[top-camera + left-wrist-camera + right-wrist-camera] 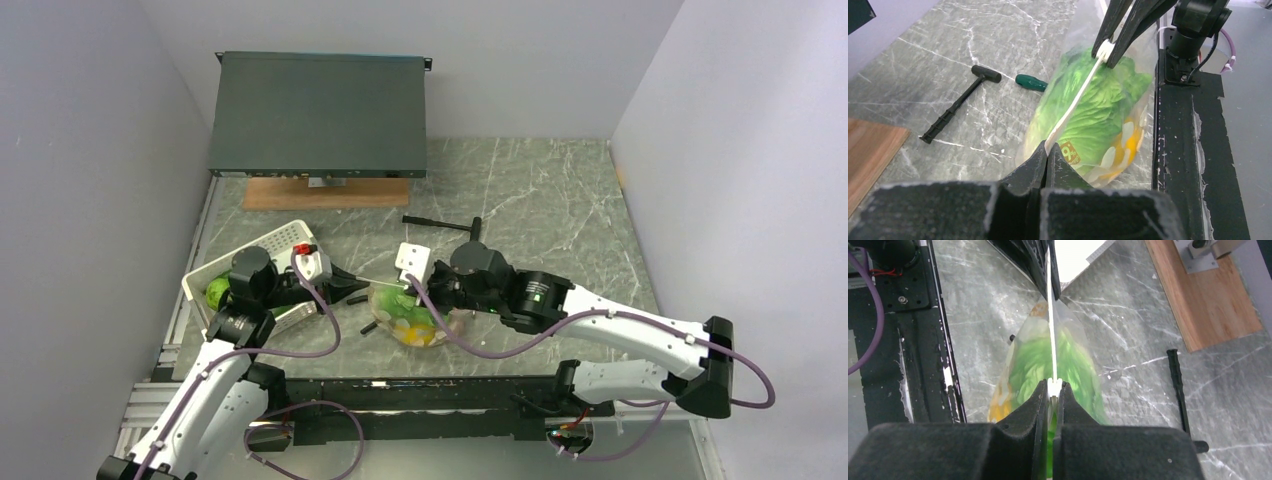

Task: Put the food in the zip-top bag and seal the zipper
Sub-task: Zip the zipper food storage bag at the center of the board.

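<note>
The zip-top bag (415, 325) lies between the arms, near the table's front edge, holding a green leafy piece (1098, 105) and a yellow piece (1129, 144). Its zipper (1075, 100) is stretched taut between both grippers. My left gripper (1047, 150) is shut on one end of the zipper. My right gripper (1053, 388) is shut on a white slider on the strip; it shows in the left wrist view (1105, 50). In the right wrist view the zipper (1051, 330) runs up to the left gripper (1049, 275). A round green piece (217, 292) sits in the white basket (275, 243).
A black hammer (445, 225) and a green tool handle (1031, 82) lie behind the bag. A dark metal box (320, 115) on a wooden board (325, 192) stands at the back. The black base rail (420, 395) runs along the near edge.
</note>
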`<action>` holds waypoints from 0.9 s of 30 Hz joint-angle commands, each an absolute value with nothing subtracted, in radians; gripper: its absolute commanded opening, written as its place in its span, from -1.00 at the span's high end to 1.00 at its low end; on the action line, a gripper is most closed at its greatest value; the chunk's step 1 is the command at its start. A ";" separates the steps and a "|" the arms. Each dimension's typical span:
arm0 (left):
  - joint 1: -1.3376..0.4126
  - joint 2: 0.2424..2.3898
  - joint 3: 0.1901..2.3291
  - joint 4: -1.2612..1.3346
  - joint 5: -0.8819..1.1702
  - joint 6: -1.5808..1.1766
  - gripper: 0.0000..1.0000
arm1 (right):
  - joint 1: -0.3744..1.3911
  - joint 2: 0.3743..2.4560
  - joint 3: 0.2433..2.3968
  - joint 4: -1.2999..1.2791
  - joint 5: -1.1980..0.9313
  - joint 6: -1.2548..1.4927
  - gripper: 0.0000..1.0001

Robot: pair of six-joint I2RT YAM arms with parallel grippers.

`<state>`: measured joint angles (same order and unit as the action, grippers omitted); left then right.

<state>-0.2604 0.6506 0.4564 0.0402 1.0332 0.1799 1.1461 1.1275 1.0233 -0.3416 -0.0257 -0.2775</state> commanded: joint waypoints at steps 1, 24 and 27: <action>-0.218 0.640 0.469 0.038 0.879 0.197 1.00 | 1.134 1.008 1.006 -0.457 0.065 -0.238 1.00; -0.184 0.655 0.468 0.041 0.747 0.199 1.00 | 1.135 0.766 0.963 -0.711 0.185 -0.121 1.00; -0.183 0.656 0.468 0.043 0.748 0.199 1.00 | 1.135 0.733 0.965 -0.745 0.191 -0.117 1.00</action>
<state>-0.2173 0.6518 0.4564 0.0357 0.8558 0.1711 1.1400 0.8028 0.9466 -0.6250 0.1295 -0.1379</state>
